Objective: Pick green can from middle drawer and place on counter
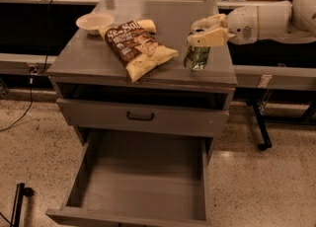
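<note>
Gripper (208, 29) clasping green can (196, 58) top, can on grey counter (94, 63); speckled floor (276, 186) below.

Cream tool (193, 34) above green can (196, 58), seemingly patterned; grey counter (84, 57); brown-yellow chip bag (138, 48).

robot lab: tool (195, 33) over grey counter (89, 56)

**One camera, high and out front**

Just the single view here, looking down from in front of the cabinet, fairly close. The counter (89, 58) sits up top and the open middle drawer (143, 181) runs off the bottom edge. The gripper (210, 30) comes in from the view's right, over the green can (196, 58).
</note>
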`<state>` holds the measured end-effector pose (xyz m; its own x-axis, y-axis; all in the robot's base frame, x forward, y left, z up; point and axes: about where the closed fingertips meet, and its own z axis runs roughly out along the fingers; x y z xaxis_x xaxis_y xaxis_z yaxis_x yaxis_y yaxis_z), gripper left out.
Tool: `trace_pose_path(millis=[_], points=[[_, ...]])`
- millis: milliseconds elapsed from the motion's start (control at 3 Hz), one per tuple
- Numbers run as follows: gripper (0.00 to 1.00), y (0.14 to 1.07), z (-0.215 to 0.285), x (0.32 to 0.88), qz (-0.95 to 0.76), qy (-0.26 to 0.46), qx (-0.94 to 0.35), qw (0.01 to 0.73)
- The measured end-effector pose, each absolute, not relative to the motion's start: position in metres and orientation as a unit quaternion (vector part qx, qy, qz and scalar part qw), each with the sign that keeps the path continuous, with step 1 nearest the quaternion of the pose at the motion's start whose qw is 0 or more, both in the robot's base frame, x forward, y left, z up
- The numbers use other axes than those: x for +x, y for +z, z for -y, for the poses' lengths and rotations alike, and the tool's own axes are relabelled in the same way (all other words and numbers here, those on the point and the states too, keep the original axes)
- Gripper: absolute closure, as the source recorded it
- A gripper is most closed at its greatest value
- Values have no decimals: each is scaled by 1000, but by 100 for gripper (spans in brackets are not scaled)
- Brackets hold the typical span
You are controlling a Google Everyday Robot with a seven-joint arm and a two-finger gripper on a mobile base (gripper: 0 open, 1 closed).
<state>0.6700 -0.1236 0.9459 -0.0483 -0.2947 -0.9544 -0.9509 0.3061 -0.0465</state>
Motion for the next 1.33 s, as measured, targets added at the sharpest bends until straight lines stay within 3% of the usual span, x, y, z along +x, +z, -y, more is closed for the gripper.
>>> trace_pose_path(millis=[333, 667, 1333], points=[[100, 939, 129, 683, -649, 338, -470, 493], [82, 931, 134, 689, -655, 335, -463, 494], [35, 924, 135, 688, -647, 342, -463, 500]])
